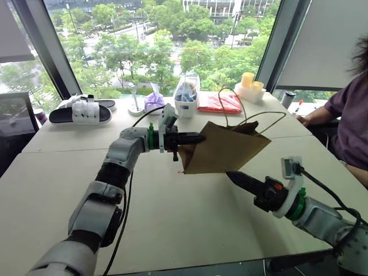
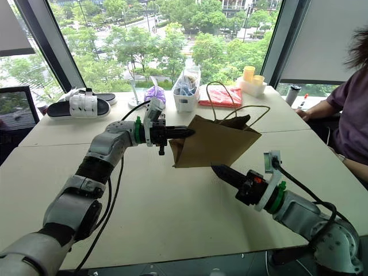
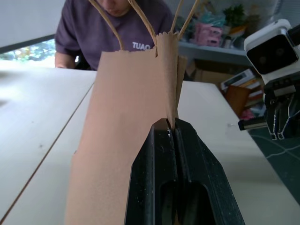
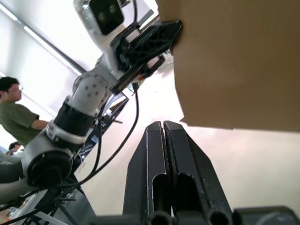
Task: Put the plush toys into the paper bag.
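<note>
While left hand (image 1: 198, 138) pinches paper bag (image 1: 224, 149) edge aloft, right hand (image 1: 230, 175) clamped empty beneath.

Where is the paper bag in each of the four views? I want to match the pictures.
Left eye view: paper bag centre, lifted off the table.
Right eye view: centre.
Left wrist view: middle, rising from the left gripper.
Right wrist view: upper right.
Shared landmark: left gripper, shut on the bag's edge.

Only one text can be read: "TUAO" in white letters on the dark purple shirt (image 3: 117, 23) of the person seated beyond the paper bag (image 3: 126, 122), partly cut off by the bag. No other print or label is legible.
</note>
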Robot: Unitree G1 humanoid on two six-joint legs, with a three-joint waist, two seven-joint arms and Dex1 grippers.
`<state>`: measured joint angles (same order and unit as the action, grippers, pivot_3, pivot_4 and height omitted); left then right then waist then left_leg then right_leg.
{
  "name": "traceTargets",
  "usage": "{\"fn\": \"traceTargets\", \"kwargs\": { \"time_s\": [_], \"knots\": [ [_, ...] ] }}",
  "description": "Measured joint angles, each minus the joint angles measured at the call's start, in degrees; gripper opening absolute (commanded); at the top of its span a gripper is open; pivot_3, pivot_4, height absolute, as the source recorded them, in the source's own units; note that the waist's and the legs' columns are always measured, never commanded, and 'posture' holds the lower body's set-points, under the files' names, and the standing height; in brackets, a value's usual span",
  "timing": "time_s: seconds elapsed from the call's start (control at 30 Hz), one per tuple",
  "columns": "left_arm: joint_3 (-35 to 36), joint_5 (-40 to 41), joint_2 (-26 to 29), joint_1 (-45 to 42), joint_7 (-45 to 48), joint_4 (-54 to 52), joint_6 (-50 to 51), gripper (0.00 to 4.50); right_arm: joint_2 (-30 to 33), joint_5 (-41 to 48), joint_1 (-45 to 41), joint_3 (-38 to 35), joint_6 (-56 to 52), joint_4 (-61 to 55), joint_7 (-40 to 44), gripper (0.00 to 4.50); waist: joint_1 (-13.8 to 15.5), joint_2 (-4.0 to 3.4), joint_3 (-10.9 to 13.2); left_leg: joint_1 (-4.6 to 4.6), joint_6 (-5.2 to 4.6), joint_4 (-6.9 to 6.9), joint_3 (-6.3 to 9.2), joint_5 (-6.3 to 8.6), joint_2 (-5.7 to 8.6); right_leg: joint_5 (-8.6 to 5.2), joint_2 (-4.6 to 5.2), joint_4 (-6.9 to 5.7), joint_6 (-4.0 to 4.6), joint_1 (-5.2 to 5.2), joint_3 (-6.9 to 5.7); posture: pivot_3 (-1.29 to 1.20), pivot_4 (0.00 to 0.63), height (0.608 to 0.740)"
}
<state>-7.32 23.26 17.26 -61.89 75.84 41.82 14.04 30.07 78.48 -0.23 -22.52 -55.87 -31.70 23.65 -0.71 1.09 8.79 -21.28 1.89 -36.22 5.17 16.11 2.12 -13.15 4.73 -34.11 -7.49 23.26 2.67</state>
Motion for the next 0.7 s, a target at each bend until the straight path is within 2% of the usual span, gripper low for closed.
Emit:
{"fn": "traceTargets", "kwargs": {
  "time_s": [0.27, 0.7],
  "knots": [
    [0.04, -10.12, 0.26, -2.58, -0.52, 20.19, -17.56, 0.02, 0.28, 3.00, 4.36, 0.35, 4.35, -3.11, -4.68, 0.00, 0.17, 0.04, 0.02, 0.02, -0.02, -0.05, -0.01, 0.00, -0.01, 0.00, 0.00, -0.05, 0.00, -0.04, 0.00, 0.00, 0.150, 0.740],
    [0.32, -17.68, 0.21, -4.09, -5.98, 23.53, -32.71, 0.02, 1.77, 1.45, 0.26, 5.15, 6.30, 1.12, -4.24, 0.00, 0.10, 0.06, 0.03, 0.02, -0.02, -0.04, 0.03, 0.00, -0.02, 0.01, -0.02, -0.08, -0.01, -0.02, 0.00, 0.00, 0.150, 0.740]
  ]
}}
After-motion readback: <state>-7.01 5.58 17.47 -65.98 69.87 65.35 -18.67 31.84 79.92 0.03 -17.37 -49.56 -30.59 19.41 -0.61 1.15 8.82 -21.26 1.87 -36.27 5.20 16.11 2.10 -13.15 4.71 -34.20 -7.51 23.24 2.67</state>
